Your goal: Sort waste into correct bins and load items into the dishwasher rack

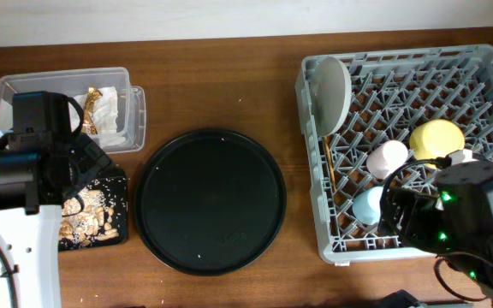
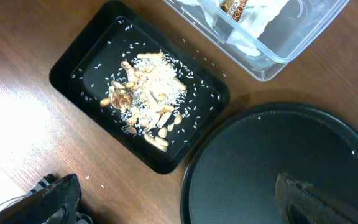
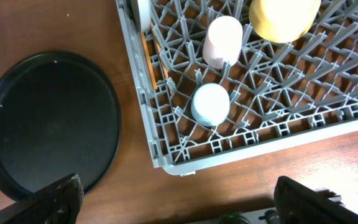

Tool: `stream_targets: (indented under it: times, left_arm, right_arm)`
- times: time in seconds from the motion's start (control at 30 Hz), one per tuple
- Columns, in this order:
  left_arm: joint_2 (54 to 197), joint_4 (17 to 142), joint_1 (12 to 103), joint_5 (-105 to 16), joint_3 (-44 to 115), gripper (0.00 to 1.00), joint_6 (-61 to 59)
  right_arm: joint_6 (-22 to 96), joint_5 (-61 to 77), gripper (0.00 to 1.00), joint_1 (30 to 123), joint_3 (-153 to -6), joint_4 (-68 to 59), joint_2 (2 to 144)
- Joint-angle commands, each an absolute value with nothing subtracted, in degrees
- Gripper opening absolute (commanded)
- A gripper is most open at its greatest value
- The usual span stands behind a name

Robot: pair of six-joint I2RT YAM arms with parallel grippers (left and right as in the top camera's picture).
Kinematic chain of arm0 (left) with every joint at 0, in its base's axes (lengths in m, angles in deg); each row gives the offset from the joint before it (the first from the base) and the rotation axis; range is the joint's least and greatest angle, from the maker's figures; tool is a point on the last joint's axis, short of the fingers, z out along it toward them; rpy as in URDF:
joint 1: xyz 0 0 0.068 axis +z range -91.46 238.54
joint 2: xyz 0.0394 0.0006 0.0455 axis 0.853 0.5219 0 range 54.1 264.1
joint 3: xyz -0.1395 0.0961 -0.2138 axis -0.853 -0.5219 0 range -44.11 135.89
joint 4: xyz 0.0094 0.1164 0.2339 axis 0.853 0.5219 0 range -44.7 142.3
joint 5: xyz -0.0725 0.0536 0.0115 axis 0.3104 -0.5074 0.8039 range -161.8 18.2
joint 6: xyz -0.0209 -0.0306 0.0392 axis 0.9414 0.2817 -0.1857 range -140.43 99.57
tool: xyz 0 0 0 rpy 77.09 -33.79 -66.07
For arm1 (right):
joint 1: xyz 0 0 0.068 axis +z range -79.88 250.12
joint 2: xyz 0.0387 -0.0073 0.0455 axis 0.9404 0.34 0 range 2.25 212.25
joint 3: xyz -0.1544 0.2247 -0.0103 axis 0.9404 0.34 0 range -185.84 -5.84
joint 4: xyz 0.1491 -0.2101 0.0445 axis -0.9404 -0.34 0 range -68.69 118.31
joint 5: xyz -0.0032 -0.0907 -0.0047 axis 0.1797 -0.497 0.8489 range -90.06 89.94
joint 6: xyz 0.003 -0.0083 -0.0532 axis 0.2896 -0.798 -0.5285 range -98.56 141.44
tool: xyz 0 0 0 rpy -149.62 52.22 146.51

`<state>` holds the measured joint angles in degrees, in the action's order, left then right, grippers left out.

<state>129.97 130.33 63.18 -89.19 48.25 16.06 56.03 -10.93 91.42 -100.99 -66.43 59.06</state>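
Inside the dishwasher rack (image 1: pixel 486 64): grey plate (image 1: pixel 330 92) stood on edge against the left wall; yellow bowl (image 1: pixel 437 141), pink cup (image 1: pixel 387 159) and blue cup (image 1: pixel 369 205) sat among the pegs toward the near side.
Chopsticks (image 1: pixel 329 167): a thin wooden line lay along the rack's left wall, below the plate; too thin to tell both sticks apart.
Clear box (image 1: pixel 7 85): at the far left, it held the white napkin (image 1: pixel 127 120) and the gold-brown wrapper (image 1: pixel 101 107).
Shallow black tray (image 2: pixel 67 59): just beside the box, it held the food scraps (image 2: pixel 148 93) and scattered crumbs.
Round black tray (image 1: pixel 210 201): between bins and rack, it carried only a few pale specks.
Left gripper (image 2: pixel 179 205): hung above the shallow tray and the round tray's edge, fingers wide apart, holding nothing.
Right gripper (image 3: pixel 185 205): hung above the rack's near corner, jaws apart, empty.
Progress: sorting looked complete; work on the dishes in the rack was still under way.
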Motion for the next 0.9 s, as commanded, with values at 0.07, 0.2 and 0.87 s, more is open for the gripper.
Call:
stream_targets:
  times: [0.07, 0.2, 0.87]
  left_arm:
    - [130.04, 130.42, 63.49, -89.59, 48.25, 0.99, 16.02]
    - [130.04, 130.44, 63.49, -89.61, 48.25, 0.99, 16.02]
    - [130.04, 130.42, 63.49, -89.59, 48.25, 0.99, 16.02]
  right_arm:
    - [44.78, -1.42, 0.99, 84.95, -83.03, -50.25, 40.18]
    - [37.43, 4.59, 0.99, 81.04, -63.4, -33.27, 23.96]
    - [35.35, 18.16, 0.99, 75.71, -26.04, 9.77, 12.51]
